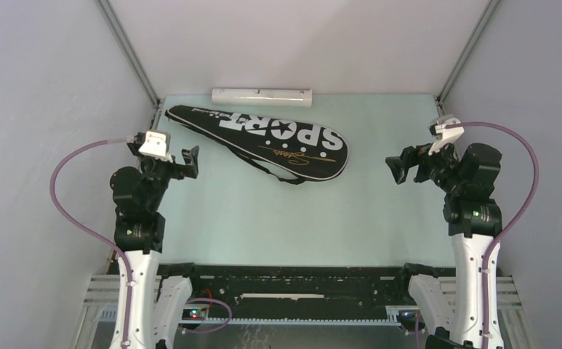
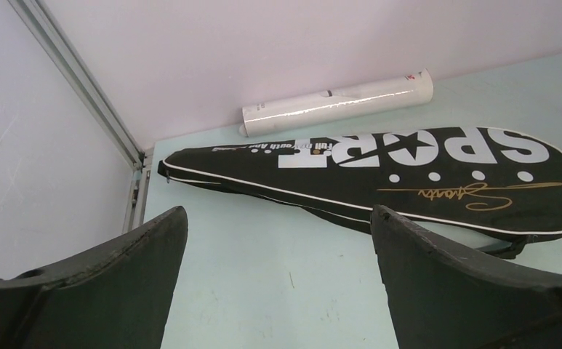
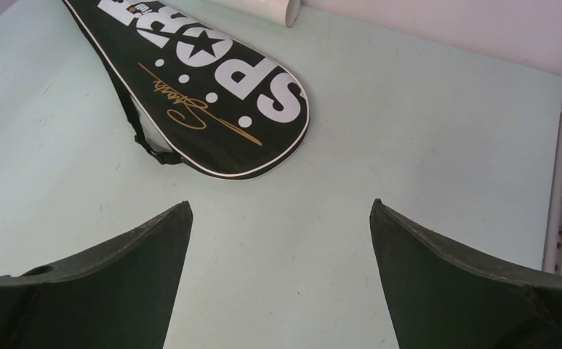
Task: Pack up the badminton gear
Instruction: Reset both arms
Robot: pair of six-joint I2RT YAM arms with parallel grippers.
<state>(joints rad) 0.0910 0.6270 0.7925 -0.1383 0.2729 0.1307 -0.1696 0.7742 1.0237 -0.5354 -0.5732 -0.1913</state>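
You have the left pincer (image 1: 192,161) at the left of the top view, above the pale green worktop (image 1: 263,225). Its two fingers stand wide apart and nothing is between them. The right pincer (image 1: 397,169) is at the right of the same view, also spread wide and holding nothing. Both pincers point inward, toward the middle of the frame.

The black racquet bag (image 1: 263,142) lies flat on the worktop in the upper middle of the top view. It runs on a diagonal: the narrow end is at the upper left and the wide rounded end is toward the centre. The white letters "SPORT" and a gold signature are on its upper face. A thin black strap (image 1: 281,177) comes out from its lower edge and rests on the worktop.

The white tube (image 1: 262,96) lies on its side at the upper centre, along the foot of the back wall (image 1: 292,43) and just behind the bag. In the left wrist view a thin strip of worktop shows between tube and bag.

Neither pincer touches the bag. The left one is near the narrow end, and the right one is well apart from the wide end.
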